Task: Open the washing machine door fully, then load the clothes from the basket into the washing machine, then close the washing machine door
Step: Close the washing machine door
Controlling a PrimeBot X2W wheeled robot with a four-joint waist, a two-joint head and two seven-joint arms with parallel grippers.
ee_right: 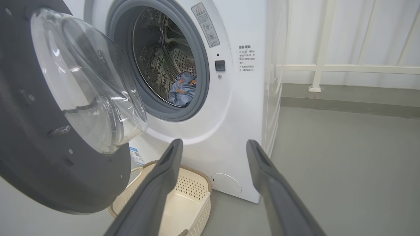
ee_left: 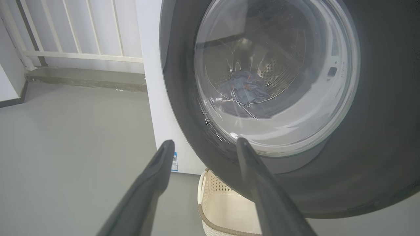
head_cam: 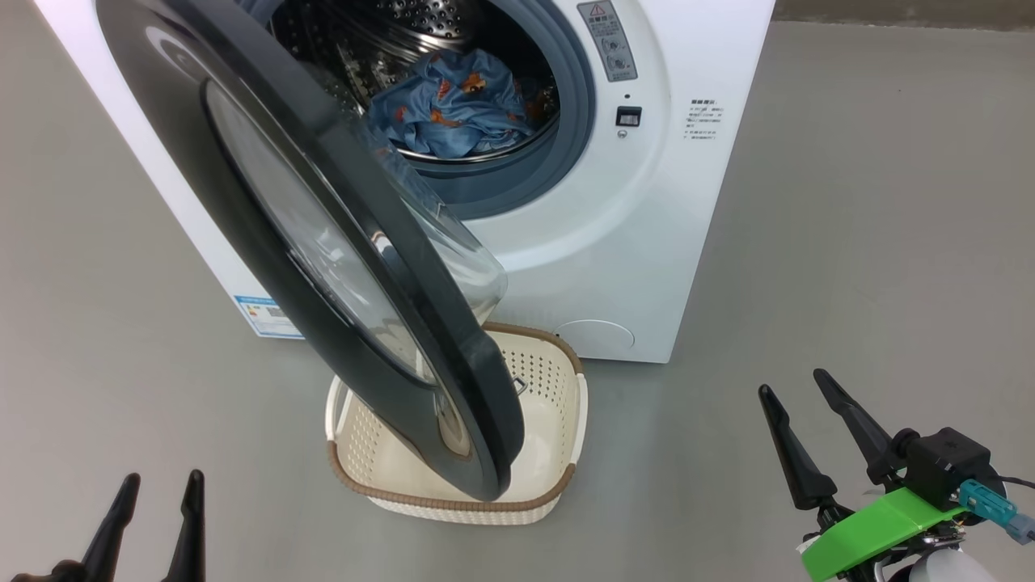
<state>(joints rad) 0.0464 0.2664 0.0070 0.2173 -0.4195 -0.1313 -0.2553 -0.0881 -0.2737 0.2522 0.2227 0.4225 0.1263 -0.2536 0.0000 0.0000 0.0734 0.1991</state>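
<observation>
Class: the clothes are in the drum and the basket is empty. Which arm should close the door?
Left, probably: the left gripper faces the outside of the door, ready to push; the right gripper faces its inside.

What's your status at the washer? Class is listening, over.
Left gripper and right gripper open, empty. Clothes in the drum, basket looks empty. Door half open, hanging over the basket; nothing seen between door and washer.

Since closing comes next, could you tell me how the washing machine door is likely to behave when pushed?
The door stands half open from the machine's left side, so it should swing. Its thick black rim and bulging glass window suggest it is stiff and fairly heavy. It hangs over the basket; whether it would brush it, I cannot tell.
</observation>
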